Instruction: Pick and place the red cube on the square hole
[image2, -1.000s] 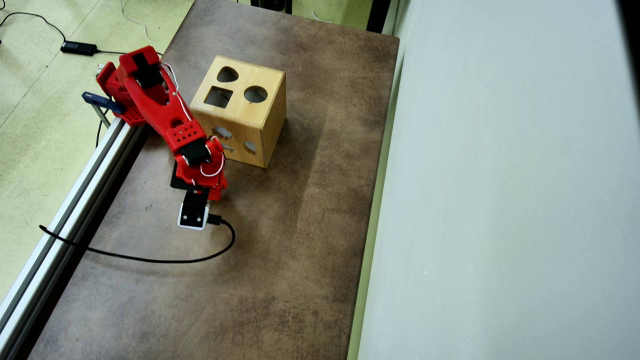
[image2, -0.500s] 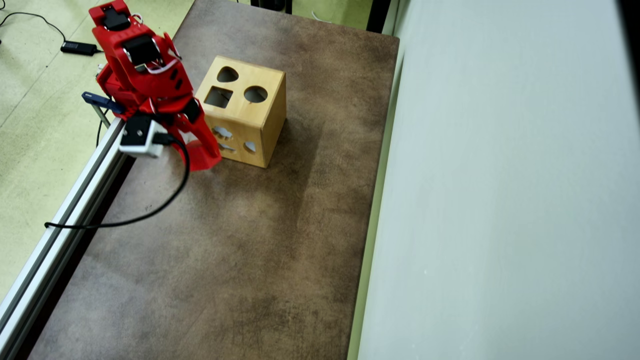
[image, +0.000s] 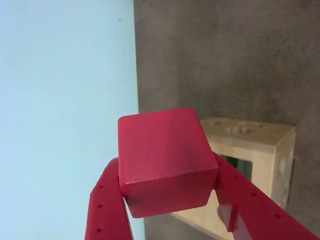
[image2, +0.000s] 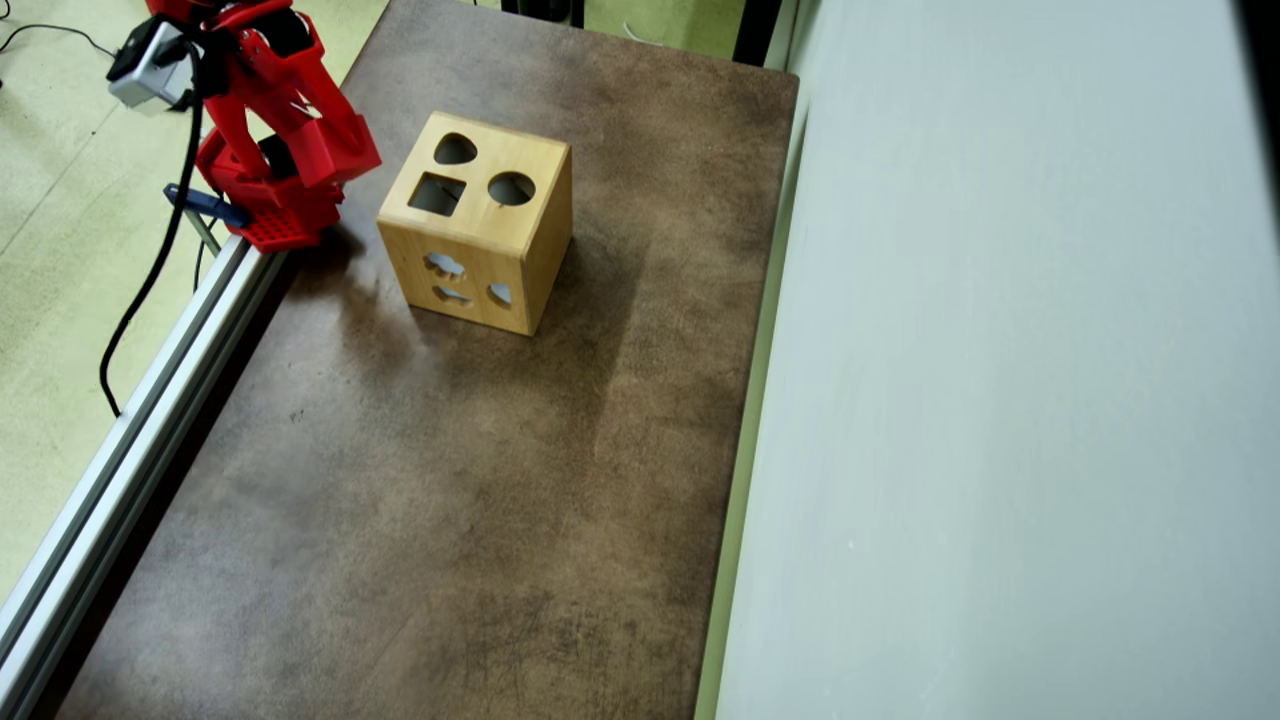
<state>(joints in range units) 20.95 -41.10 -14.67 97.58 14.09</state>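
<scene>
In the wrist view my gripper (image: 167, 172) is shut on the red cube (image: 162, 150), one red finger (image: 107, 205) on its left and the other (image: 250, 205) on its right. The cube is held in the air. Behind it at lower right stands the wooden shape-sorter box (image: 260, 145). In the overhead view the box (image2: 480, 250) stands on the brown table, with the square hole (image2: 437, 194) in its top beside a round hole and a heart-shaped hole. The red arm (image2: 270, 110) is folded up left of the box. I cannot tell the cube from the arm there.
The brown table (image2: 450, 480) stretches toward the bottom of the overhead view. A pale wall (image2: 1000, 350) runs along its right edge. An aluminium rail (image2: 140, 420) runs along the left edge. A black cable (image2: 150, 270) hangs from the camera on the arm.
</scene>
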